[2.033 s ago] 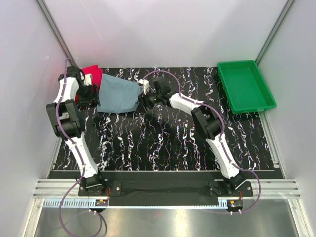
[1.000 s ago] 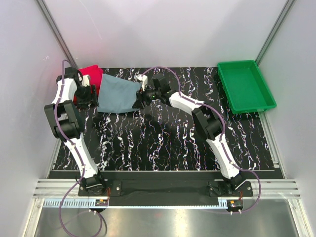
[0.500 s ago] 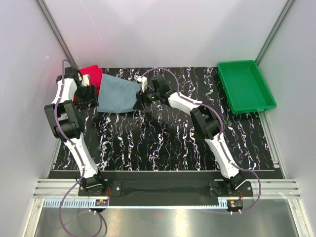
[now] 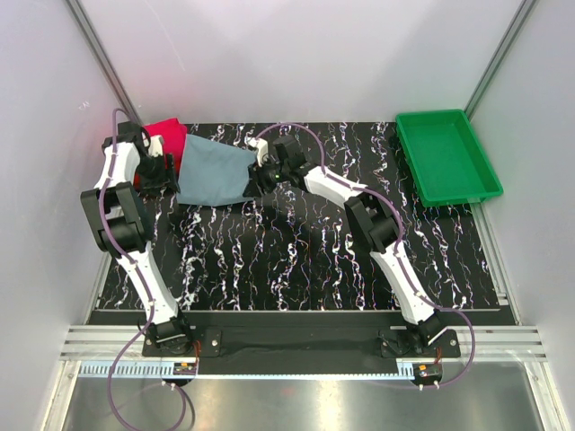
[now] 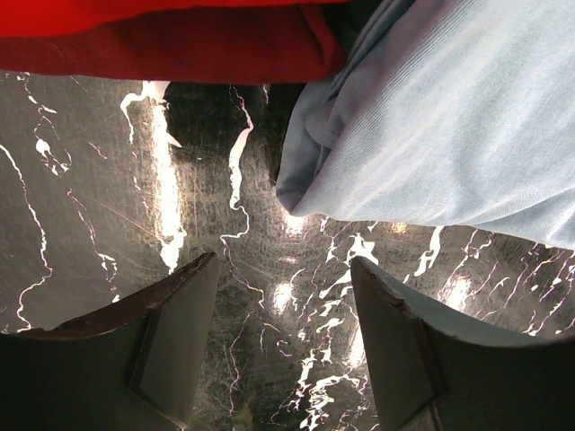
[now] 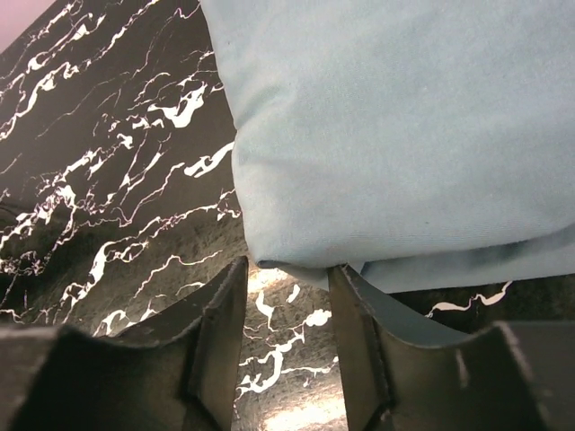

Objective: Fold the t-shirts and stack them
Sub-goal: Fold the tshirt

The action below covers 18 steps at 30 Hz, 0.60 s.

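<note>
The grey-blue t-shirt lies folded at the back left of the black marbled table. Its left edge lies beside the folded red t-shirt. No magenta-pink shirt can be told apart. My left gripper is open and empty just off the grey-blue shirt's left corner, with the red shirt beyond it; its jaws hover over bare table. My right gripper is open at the shirt's right edge. In the right wrist view its fingertips just reach the folded cloth edge, with table showing between them.
A green plastic tray stands at the back right corner. White walls close in the back and both sides of the table. Both arms reach to the far left part of the table.
My right gripper has crept a little left and back, up to the grey-blue shirt's right edge. The left gripper and the shirts have barely moved.
</note>
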Motion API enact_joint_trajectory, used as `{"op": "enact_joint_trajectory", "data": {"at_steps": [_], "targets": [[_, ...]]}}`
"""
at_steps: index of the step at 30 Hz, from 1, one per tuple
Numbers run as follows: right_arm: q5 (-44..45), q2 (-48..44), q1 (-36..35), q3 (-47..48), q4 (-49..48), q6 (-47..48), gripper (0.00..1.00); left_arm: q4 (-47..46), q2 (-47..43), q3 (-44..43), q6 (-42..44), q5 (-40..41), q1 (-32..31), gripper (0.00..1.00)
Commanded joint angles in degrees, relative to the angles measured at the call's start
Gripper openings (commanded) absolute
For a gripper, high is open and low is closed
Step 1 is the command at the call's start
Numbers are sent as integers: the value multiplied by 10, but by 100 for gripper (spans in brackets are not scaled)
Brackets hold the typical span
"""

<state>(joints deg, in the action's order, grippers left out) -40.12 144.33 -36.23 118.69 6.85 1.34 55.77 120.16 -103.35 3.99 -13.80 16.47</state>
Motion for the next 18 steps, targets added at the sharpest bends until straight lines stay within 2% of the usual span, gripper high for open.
{"op": "enact_joint_trajectory", "data": {"at_steps": [1, 3, 4, 6, 7, 8, 10, 15, 18], "targets": [[-13, 1, -2, 10, -33, -31, 47, -16, -24, 2, -5, -17, 2, 66], [-14, 4, -2, 12, -35, -35, 45, -15, -24, -1, -5, -17, 2, 66], [-17, 6, -2, 15, -42, -44, 40, -15, -23, -3, -4, -16, 3, 66], [-25, 10, -3, 21, -40, -46, 29, -15, -22, -3, -4, -13, 2, 66], [-26, 11, -4, 23, -38, -47, 17, -15, -23, -2, -4, -13, 3, 66], [-26, 11, -4, 22, -35, -50, 10, -15, -22, -1, -4, -12, 2, 66], [-25, 6, -3, 14, -22, -57, 2, -15, -23, -1, -5, -12, 3, 66], [-59, -40, 22, -29, 18, -91, 0, -13, -27, 6, -9, -17, 3, 66], [-70, -83, 43, -86, 22, -115, 0, -11, -23, 3, -12, -16, 3, 66]]}}
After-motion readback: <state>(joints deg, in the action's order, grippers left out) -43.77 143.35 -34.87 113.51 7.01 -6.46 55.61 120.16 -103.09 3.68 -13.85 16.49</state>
